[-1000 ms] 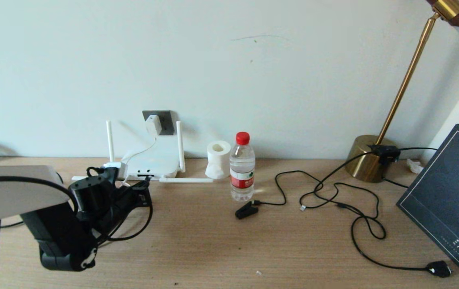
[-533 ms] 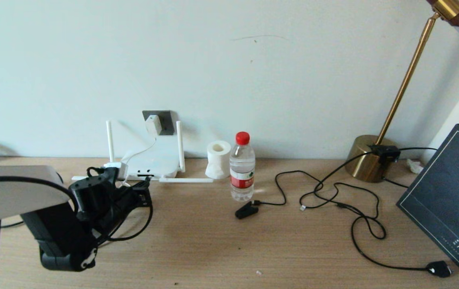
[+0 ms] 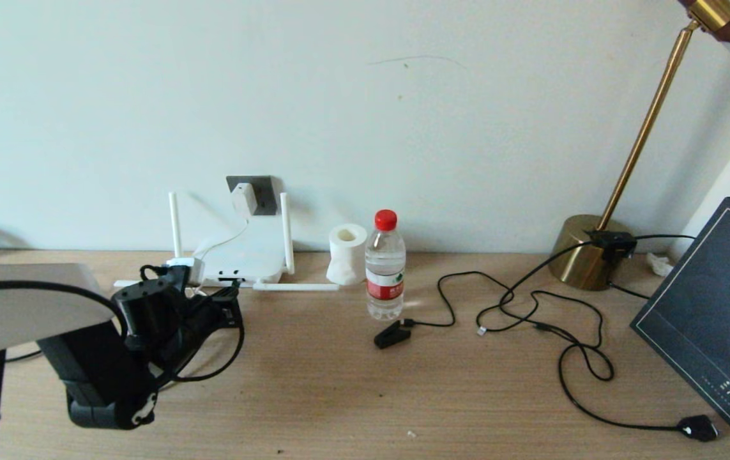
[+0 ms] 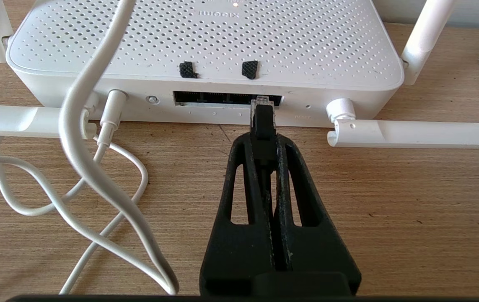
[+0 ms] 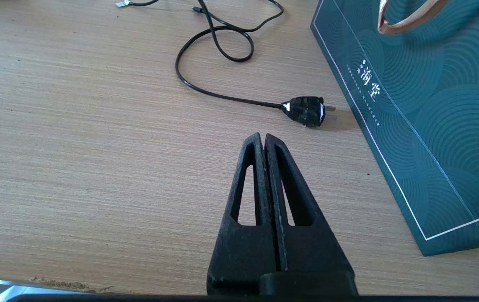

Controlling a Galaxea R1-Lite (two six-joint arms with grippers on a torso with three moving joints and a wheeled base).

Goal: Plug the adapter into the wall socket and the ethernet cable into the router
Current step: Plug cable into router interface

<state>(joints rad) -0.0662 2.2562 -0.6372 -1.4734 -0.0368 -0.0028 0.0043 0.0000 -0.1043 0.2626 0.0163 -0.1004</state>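
Observation:
The white router lies flat against the wall below the dark grey wall socket. The white adapter sits in that socket, its thin cord running down to the router. My left gripper is at the router's front edge, shut on the ethernet cable. In the left wrist view the left gripper holds the cable's connector, whose clear tip touches the right end of the dark port slot of the router. My right gripper hangs shut and empty over the table, outside the head view.
A water bottle, a paper roll and a small black clip plug stand right of the router. Thin black cords trail to a brass lamp. A teal bag is at far right. White cord loops lie beside the slot.
My left arm has shifted very slightly. Its gripper stays at the router's front edge, still shut on the cable.

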